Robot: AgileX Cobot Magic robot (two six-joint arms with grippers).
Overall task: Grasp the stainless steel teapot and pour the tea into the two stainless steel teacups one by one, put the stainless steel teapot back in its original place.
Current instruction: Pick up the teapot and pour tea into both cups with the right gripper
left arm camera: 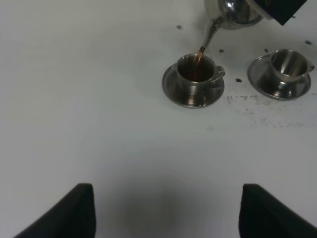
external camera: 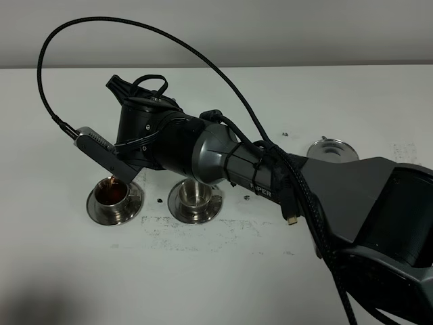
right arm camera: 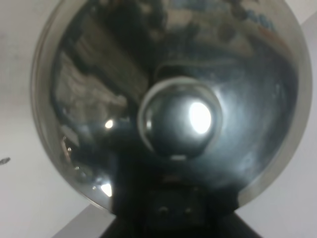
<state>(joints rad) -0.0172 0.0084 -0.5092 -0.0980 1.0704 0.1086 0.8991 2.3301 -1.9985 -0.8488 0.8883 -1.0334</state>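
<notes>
Right end effector (right arm camera: 171, 196): closed tight on the stainless steel teapot (left arm camera: 234, 11), holding it clear of the worktop (external camera: 223, 271). The arm reaches across to the left side.
Teapot: tipped, with its thin spout (left arm camera: 213, 29) pointing down over the filled teacup (left arm camera: 195, 69). In the right wrist view its domed lid and round knob (right arm camera: 178, 121) fill nearly everything. From the high camera the arm hides the pot.
Tea (left arm camera: 198, 74): dark reddish-brown. A thin stream (left arm camera: 200, 52) falls from the spout into the cup, and there is already liquid in the cup.
Filled teacup: on its round saucer (left arm camera: 193, 98), the left one of the pair.
Empty teacup (left arm camera: 288, 63): just beside it on its own saucer (left arm camera: 280, 90), shiny inside with no liquid showing.
Original place (external camera: 331, 150): a small round steel disc, well apart from the cups on the right, with nothing on it.
Left end effector (left arm camera: 168, 213): jaws wide apart, holding nothing, well back from the cups.
Writing: white letters on the right arm's forearm (external camera: 264, 189) end in "PER". I can't make out the rest.
Cable (external camera: 135, 27): a black loop arching over the arm.
</notes>
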